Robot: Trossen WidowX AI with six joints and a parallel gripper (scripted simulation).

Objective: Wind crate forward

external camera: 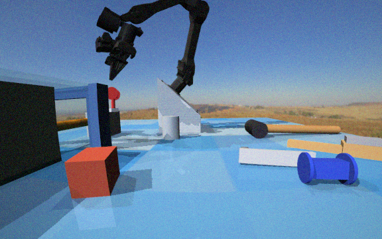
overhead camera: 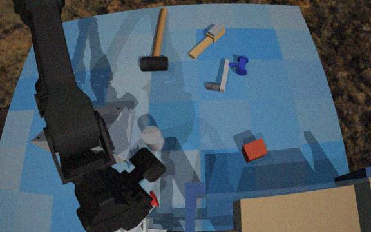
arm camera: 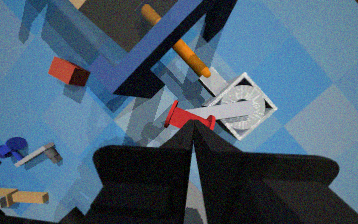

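Observation:
The winch (arm camera: 269,108) (external camera: 115,122) carries a white crank arm (arm camera: 230,110) with a red grip (arm camera: 185,119) (overhead camera: 154,199) (external camera: 113,93) at its outer end. My gripper (arm camera: 193,123) (external camera: 111,79) is shut and empty, above the red grip and apart from it in the exterior view. The tan-topped crate (overhead camera: 295,209) with dark sides (external camera: 18,133) looks flat in the cubby. Its front stands back from the blue frame (overhead camera: 190,206) (external camera: 97,113) (arm camera: 145,57), with a gap between. An orange strap (arm camera: 182,50) (external camera: 71,124) runs through the frame toward the winch. The winch hole is hidden.
A red block (overhead camera: 254,149) (external camera: 88,172) (arm camera: 70,71) lies outside the cubby. A second crank (overhead camera: 225,74) with a blue grip (overhead camera: 241,65), a black-headed mallet (overhead camera: 154,64) and a wooden tool (overhead camera: 216,32) lie farther off. A grey cylinder (overhead camera: 152,136) (external camera: 171,127) stands near the arm's base.

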